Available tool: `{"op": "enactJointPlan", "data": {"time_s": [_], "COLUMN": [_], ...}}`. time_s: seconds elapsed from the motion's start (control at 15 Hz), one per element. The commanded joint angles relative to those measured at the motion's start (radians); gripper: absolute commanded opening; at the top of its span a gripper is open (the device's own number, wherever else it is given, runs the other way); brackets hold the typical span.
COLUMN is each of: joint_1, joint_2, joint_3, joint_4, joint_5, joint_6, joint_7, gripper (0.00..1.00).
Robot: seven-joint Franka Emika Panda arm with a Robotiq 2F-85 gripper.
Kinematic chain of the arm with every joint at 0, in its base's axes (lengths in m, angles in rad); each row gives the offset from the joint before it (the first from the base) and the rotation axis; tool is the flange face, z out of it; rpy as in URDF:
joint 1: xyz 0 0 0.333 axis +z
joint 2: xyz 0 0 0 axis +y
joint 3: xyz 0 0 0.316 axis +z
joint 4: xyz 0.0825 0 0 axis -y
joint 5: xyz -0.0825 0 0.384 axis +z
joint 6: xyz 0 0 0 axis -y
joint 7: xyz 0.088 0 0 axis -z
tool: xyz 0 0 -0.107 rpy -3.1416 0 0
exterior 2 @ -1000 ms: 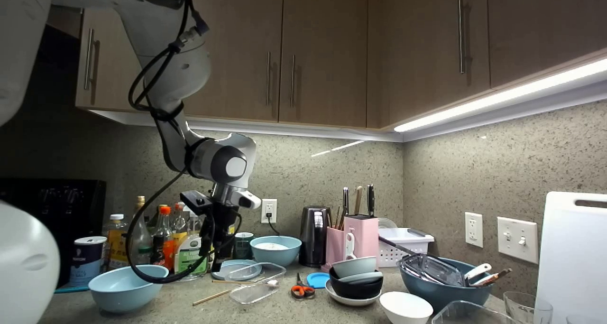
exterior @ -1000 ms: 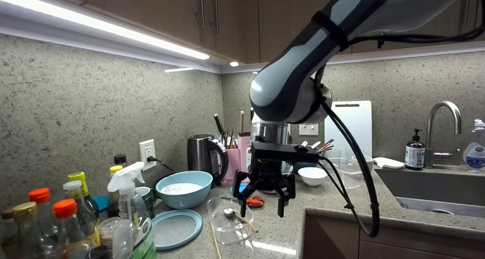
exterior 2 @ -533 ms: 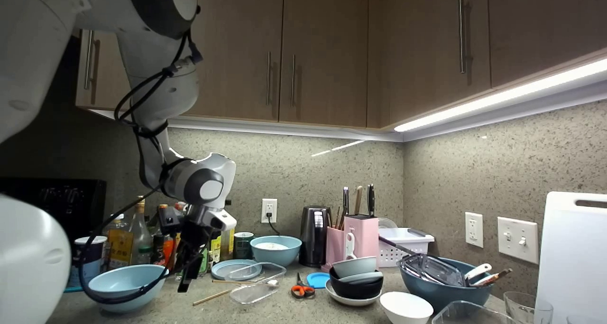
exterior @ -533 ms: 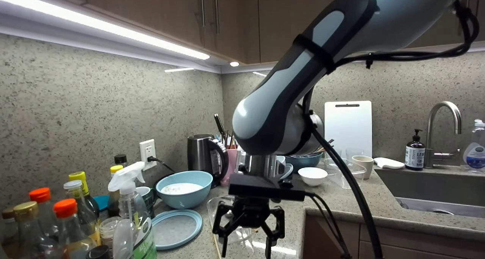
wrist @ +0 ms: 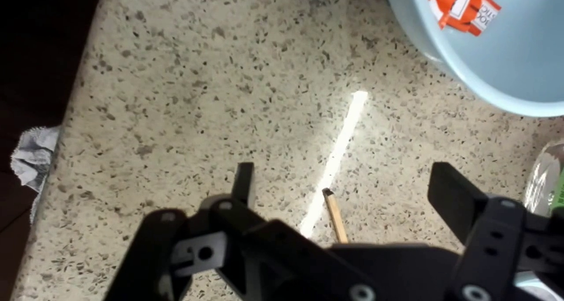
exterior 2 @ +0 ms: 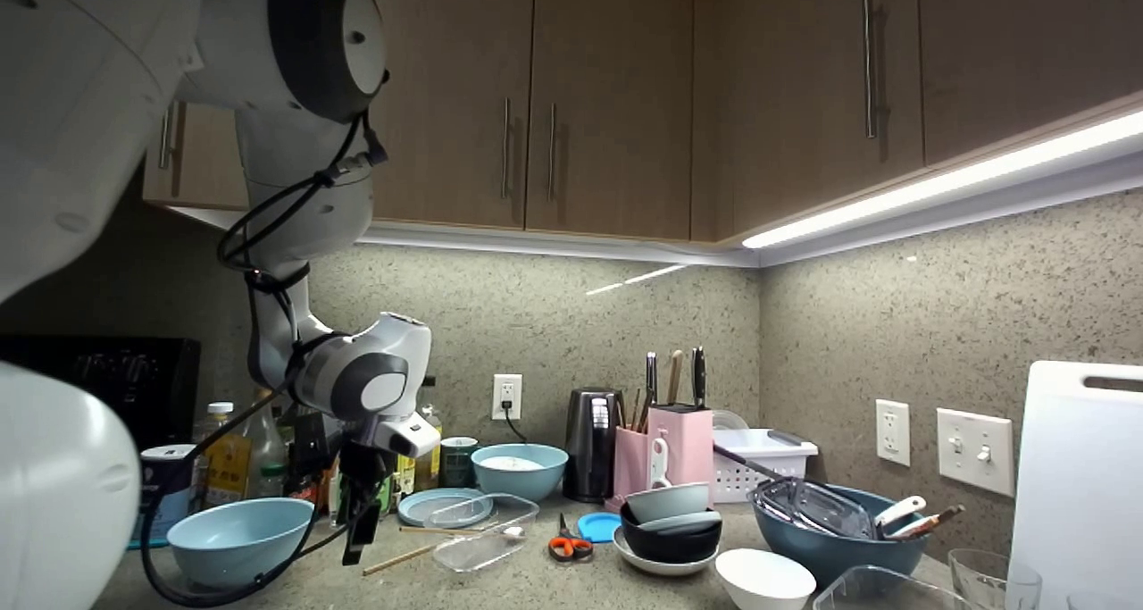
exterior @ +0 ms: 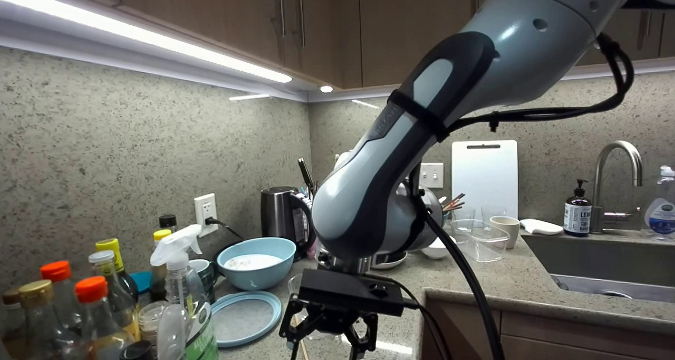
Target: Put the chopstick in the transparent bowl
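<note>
A thin wooden chopstick (exterior 2: 397, 561) lies on the counter, running toward the transparent bowl (exterior 2: 482, 552), a squarish clear container with a pale spoon head (exterior 2: 513, 532) in it. Another thin stick (exterior 2: 438, 530) lies farther back by the bowl. In the wrist view a chopstick (wrist: 335, 217) shows its dark-tipped end between my fingers; the rest is hidden under the gripper. My gripper (wrist: 341, 177) is open and empty, with the fingers wide apart. It hangs above the counter near the chopstick's end, as in both exterior views (exterior 2: 354, 552) (exterior: 325, 353). In an exterior view it covers most of the bowl.
A pale blue bowl (wrist: 480, 87) with orange wrappers stands close by; a spray bottle (wrist: 546, 182) is beside it. The counter's edge and a grey cloth (wrist: 35, 157) lie to the left. Scissors (exterior 2: 570, 547), stacked dark bowls (exterior 2: 674, 538) and another clear container (exterior: 482, 241) stand farther off.
My gripper has come down toward the counter and moved left in both exterior views, to the chopstick's end. It stays open. The objects have not moved.
</note>
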Motion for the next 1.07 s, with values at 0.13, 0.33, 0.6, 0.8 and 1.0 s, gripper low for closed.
{"op": "enactJointPlan", "data": {"time_s": [0.13,0.33,0.6,0.8,1.0], "joint_1": [-0.002,-0.007,0.006,0.001,-0.013], "joint_2": [0.006,0.042,0.098,0.093,0.096], "joint_3": [-0.003,-0.034,-0.074,-0.072,-0.02], "joint_4": [0.012,0.085,0.206,0.202,0.186], "joint_5": [-0.006,-0.087,-0.209,-0.188,-0.045], "joint_6": [-0.016,-0.172,-0.355,-0.339,-0.278], "joint_7": [-0.001,-0.011,-0.004,-0.001,0.016], "gripper": [1.0,1.0,1.0,1.0,1.0]}}
